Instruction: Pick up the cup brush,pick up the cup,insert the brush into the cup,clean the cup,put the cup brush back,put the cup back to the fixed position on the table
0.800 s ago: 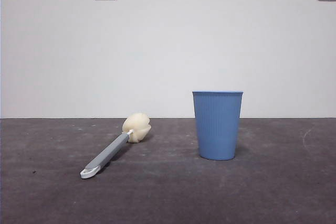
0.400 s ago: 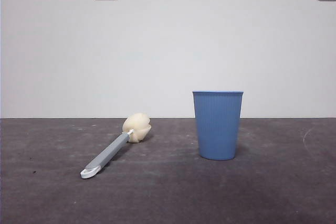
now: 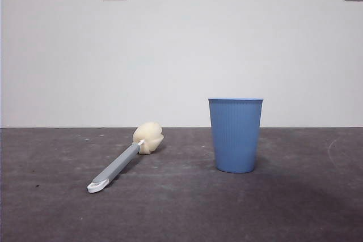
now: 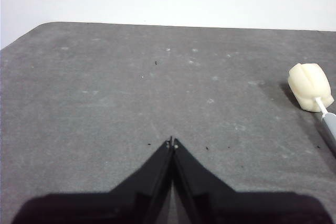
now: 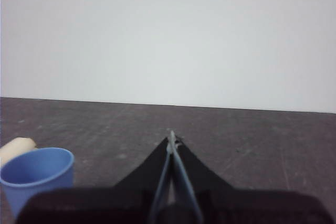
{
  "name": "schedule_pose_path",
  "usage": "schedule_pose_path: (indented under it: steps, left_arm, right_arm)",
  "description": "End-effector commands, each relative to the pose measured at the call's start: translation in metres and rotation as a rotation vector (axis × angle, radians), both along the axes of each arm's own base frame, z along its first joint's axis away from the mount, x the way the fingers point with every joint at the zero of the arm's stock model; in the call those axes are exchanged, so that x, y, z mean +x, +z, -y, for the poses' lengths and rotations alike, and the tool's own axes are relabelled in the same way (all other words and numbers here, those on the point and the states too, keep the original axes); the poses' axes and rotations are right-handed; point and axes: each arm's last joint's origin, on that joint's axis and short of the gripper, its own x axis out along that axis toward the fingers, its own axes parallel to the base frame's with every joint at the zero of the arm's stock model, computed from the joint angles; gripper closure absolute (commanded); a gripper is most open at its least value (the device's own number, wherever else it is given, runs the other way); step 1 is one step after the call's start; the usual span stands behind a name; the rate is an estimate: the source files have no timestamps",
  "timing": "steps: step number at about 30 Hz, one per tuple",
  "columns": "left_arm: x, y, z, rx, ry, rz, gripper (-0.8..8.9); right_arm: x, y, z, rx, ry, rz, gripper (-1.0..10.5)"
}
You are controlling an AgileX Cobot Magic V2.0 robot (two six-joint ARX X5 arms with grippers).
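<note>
Nearby, both grippers, left gripper [image 4: 172,142] and right gripper [image 5: 171,136], pinched closed, holding nothing.

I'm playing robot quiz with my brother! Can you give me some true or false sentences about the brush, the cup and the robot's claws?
1. The blue cup stands upright on the table. True.
2. The cup brush is inside the cup. False: it lies flat on the table, apart from the cup.
3. The left gripper holds the brush. False: its jaws are shut on nothing, away from the brush.
4. The right gripper is shut and empty. True.
5. The brush's sponge head is cream-yellow. True.
</note>
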Motion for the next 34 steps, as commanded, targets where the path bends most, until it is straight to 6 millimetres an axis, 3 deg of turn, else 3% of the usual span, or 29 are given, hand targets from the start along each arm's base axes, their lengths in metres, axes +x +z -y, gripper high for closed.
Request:
schedule_pose_path:
  steps: [1, 7, 13, 34]
  left_arm:
    - [0.001, -0.004, 0.0, -0.004, 0.002, -0.004, 8.17]
    - [0.001, -0.004, 0.0, -0.004, 0.002, -0.002, 8.17]
    - [0.001, -0.004, 0.0, -0.004, 0.002, -0.002, 8.17]
    - [0.001, -0.004, 0.0, -0.004, 0.002, -0.002, 8.17]
  right_arm:
    - [0.003, -0.011, 0.002, 0.033, -0.019, -0.016, 9.5]
    - [0.007, -0.039, 0.005, 0.061, -0.052, -0.157, 9.5]
    - [0.006, -0.053, 0.005, 0.006, -0.042, -0.294, 9.5]
    - [0.006, -0.053, 0.003, -0.007, -0.005, -0.294, 9.5]
